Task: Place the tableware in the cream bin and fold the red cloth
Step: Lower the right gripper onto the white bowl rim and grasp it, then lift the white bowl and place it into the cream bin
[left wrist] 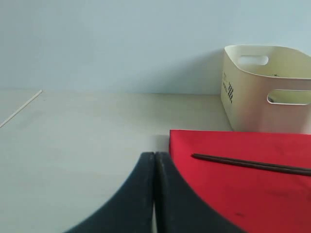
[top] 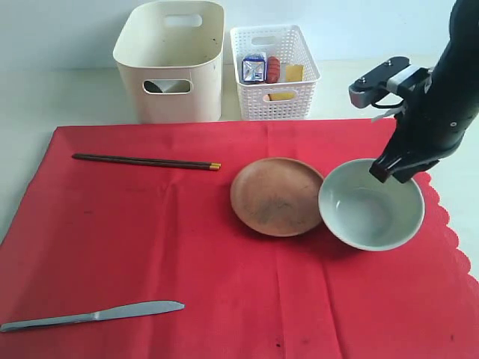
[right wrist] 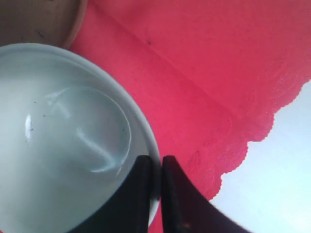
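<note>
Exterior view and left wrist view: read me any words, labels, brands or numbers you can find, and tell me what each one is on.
On the cream bin: a dark printed mark on its side wall, too small to read.
On the small blue-white carton in the white lattice basket: print on its face, too blurred to read.
No text seen on the white bowl, wooden plate, chopsticks, knife or red cloth.

Cloth (top: 187, 247) on worktop (top: 75, 97): chopsticks (top: 146, 161) at back left, knife (top: 93, 315) at front left, plate (top: 273, 196) near centre, bowl (top: 370, 217) just right of plate. Behind cloth, on worktop: bin (top: 202, 82), with basket (top: 273, 101) just beside it on the right.
</note>
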`<control>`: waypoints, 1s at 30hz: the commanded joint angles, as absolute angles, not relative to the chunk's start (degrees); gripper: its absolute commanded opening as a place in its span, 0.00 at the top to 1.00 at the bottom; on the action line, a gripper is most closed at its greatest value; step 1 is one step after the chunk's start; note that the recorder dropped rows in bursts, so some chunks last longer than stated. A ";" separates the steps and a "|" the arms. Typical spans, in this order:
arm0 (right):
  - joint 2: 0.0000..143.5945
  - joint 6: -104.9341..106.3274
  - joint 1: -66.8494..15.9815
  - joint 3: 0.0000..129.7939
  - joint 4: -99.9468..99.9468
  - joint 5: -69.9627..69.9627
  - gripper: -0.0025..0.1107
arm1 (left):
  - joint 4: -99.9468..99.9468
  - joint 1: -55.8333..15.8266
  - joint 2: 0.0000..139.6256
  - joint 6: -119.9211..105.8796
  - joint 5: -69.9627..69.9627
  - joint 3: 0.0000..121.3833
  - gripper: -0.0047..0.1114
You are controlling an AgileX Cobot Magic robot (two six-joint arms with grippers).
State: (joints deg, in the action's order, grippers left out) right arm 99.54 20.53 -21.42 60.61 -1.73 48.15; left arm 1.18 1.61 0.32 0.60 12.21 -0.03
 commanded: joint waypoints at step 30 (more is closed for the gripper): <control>101.34 12.50 -21.17 60.40 -6.96 43.96 0.98 | 1.06 1.72 0.00 0.49 12.08 0.00 0.96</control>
